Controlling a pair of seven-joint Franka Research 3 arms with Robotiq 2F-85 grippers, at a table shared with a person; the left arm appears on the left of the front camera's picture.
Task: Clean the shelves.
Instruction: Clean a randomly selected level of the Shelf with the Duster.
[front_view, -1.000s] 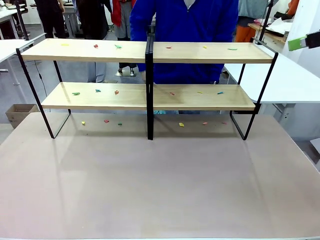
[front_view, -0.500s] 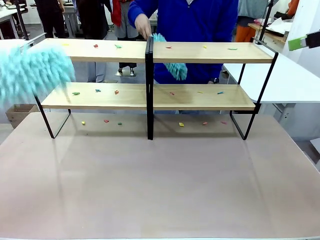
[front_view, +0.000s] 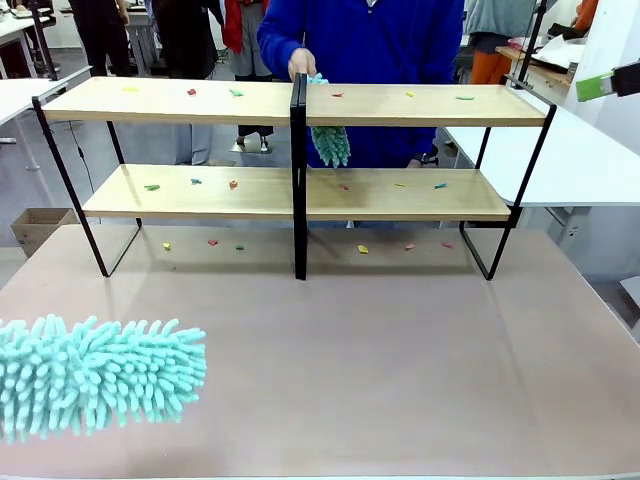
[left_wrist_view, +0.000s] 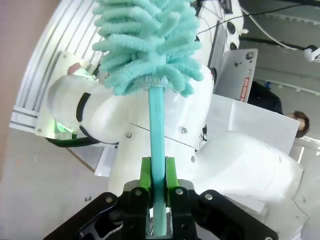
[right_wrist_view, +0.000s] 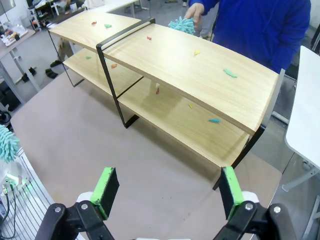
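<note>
Hardly begun, with coloured scraps (front_view: 236, 93) littering both boards of the shelves (front_view: 400, 105) at the tabletop's (front_view: 350, 350) far edge, left tool (left_wrist_view: 157, 172) clamped on a teal duster (left_wrist_view: 150, 45), right tool (right_wrist_view: 167, 190) gaping empty.

Bright, even overhead light is filling the room. The two long light-wood boards in a thin black metal frame (front_view: 260, 195) are casting soft, pale shadows onto the matte beige tabletop (front_view: 350, 380), which is giving back a faint sheen. In the right wrist view, wide-angle distortion is bowing those boards into curves.
</note>
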